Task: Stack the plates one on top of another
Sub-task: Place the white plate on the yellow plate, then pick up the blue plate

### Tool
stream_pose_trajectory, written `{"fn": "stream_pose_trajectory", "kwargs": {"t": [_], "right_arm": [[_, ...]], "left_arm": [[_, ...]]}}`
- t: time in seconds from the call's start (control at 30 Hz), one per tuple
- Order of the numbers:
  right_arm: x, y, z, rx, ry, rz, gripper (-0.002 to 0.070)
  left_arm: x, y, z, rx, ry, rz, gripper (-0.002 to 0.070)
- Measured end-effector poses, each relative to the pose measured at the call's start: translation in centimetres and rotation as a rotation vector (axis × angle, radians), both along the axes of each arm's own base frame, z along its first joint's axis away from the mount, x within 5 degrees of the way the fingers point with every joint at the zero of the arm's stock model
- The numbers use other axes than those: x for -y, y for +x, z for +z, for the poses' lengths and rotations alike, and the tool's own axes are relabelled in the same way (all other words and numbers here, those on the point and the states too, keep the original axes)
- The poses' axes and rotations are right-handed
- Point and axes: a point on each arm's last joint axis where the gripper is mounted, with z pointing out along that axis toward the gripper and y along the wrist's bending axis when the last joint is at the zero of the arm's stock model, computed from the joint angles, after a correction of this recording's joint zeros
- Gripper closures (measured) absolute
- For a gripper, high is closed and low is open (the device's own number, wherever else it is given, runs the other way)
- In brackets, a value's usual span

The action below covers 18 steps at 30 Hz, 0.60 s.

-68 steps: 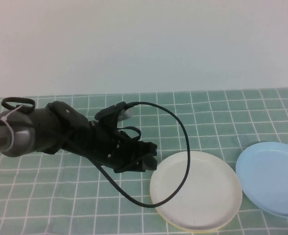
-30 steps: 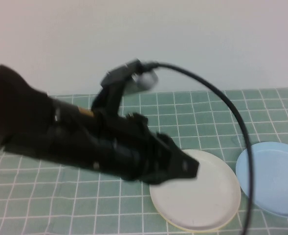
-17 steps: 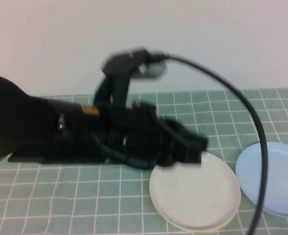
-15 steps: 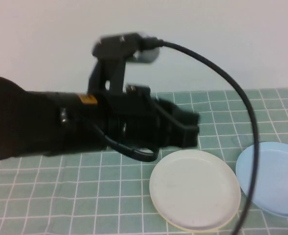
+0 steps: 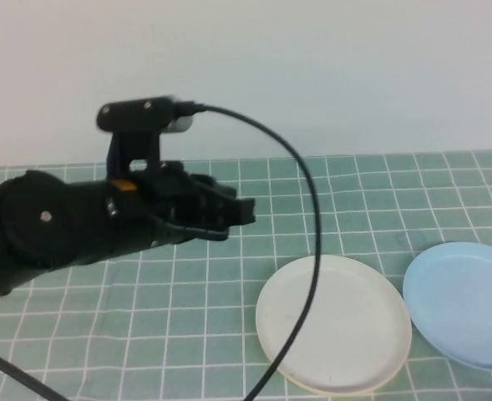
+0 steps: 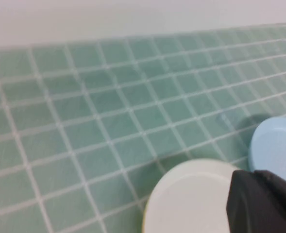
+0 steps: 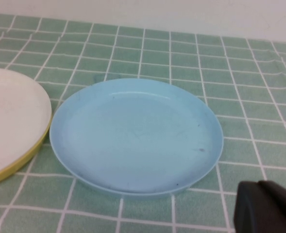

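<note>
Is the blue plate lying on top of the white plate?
No, the blue plate lies on the green checked cloth beside the white plate, which rests on a yellow plate.

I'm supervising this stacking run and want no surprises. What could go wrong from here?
The blue plate lies close beside the white plate, which sits on a yellow plate; grabbing its rim may nudge that stack. The left gripper hangs above the cloth, and its cable hangs in the air, clear of the white plate. The right gripper sits near the blue plate.
</note>
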Motion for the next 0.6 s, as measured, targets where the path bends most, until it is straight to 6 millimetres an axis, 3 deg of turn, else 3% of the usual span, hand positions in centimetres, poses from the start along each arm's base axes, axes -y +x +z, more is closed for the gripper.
{"fn": "stream_pose_trajectory", "kwargs": {"t": [0.23,0.43,0.6], "right_arm": [[0.0,0.0,0.0,0.0,0.0,0.0,0.0678],[0.0,0.0,0.0,0.0,0.0,0.0,0.0678],[0.0,0.0,0.0,0.0,0.0,0.0,0.0678]], "left_arm": [[-3.4,-0.8,-1.1,-0.034,-0.001,0.095,0.0676],[-7.8,-2.3,0.4,0.028,-0.039,0.216,0.0676],[-11.8,-5.0,1.7,0.092,-0.072,0.331,0.0676]]}}
